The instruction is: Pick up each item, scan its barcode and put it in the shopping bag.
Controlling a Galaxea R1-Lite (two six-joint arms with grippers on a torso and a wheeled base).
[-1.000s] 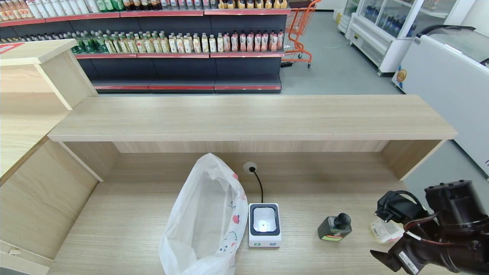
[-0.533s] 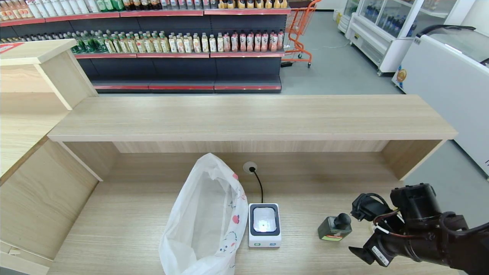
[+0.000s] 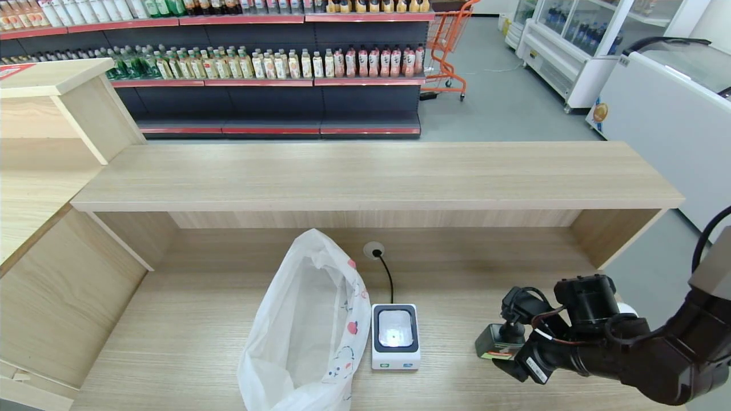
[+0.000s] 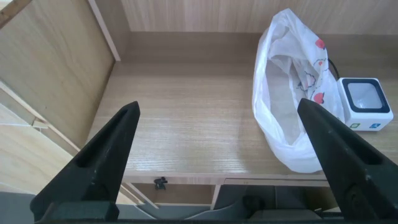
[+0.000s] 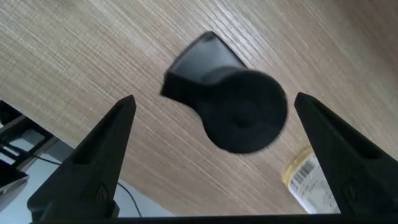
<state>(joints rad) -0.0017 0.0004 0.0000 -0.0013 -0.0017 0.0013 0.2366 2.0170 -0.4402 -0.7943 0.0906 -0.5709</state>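
A small dark bottle with a black round cap stands on the counter to the right of the scanner. My right gripper hangs right over it. In the right wrist view the gripper is open, its fingers on either side of the bottle's cap without touching it. A pale item with a barcode label lies just to the right of the bottle. The white shopping bag stands open left of the scanner. My left gripper is open and holds nothing, above the counter left of the bag.
The scanner's cable runs back to a hole in the counter top, near its back. A raised wooden shelf overhangs the back of the counter, and side panels close it in left and right. Bare counter lies left of the bag.
My right arm has swung left along the counter, from beside the pale item to over the dark bottle, now hiding the pale item in the head view. Bag, scanner and bottle have stayed put.
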